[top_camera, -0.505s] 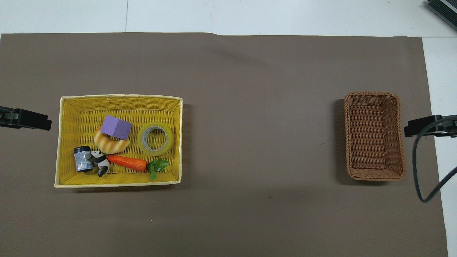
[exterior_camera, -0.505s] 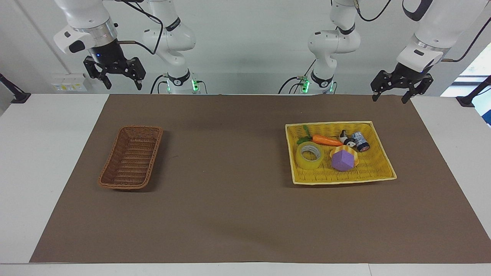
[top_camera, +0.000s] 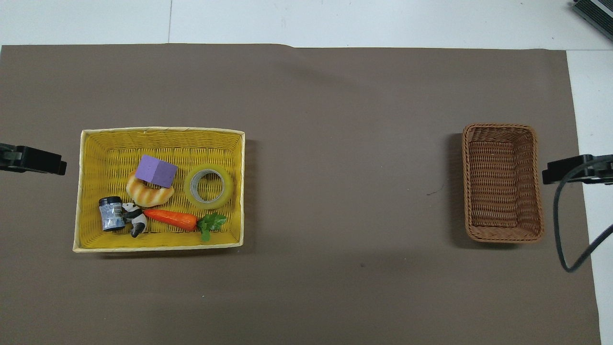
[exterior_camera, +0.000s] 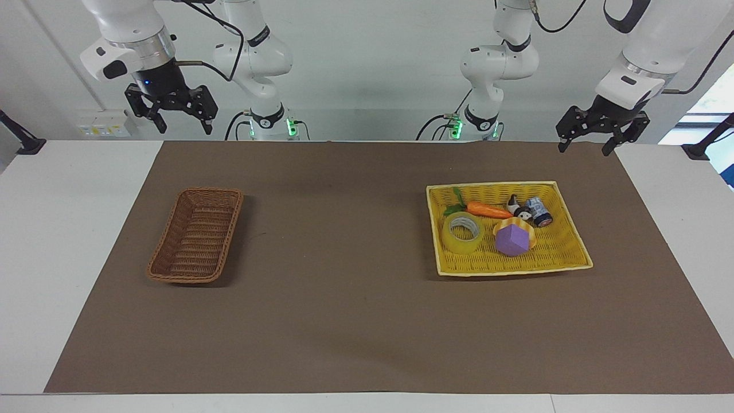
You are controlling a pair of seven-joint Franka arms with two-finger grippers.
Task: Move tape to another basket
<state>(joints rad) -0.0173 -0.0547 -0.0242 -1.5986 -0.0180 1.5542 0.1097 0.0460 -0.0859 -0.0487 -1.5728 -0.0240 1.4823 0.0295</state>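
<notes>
I am at the very start of the job, and nothing is picked up yet. The tape (exterior_camera: 462, 232) lies flat in the yellow tray (exterior_camera: 573, 255), at the side of the tray that faces the middle of the table, with its hole looking up. Close beside it sit a purple block (exterior_camera: 512, 240) on a bread ring (top_camera: 143, 192), and a toy carrot (exterior_camera: 487, 210) lies just nearer to the robots. A small panda (top_camera: 135, 221) and a little blue-grey roll (top_camera: 111, 214) are in the tray corner toward the left arm's end of the table. The brown basket (exterior_camera: 196, 235) waits well apart, near the right arm's end of the brown mat (exterior_camera: 344, 321), and I see nothing in it. My left gripper (exterior_camera: 589, 139) hangs high in the air over the mat's left end, beside the middle of the tray's short side, and its fingers are spread wide with nothing in them. My right gripper (exterior_camera: 180, 119) hangs high over the mat's right end, beside the basket's long side, and its fingers are wide and hold nothing too; that arm waits. I think my next move is to bring the left gripper over the tape and down onto it. I must put one finger in the hole and one outside, and stay off the block and the carrot.
</notes>
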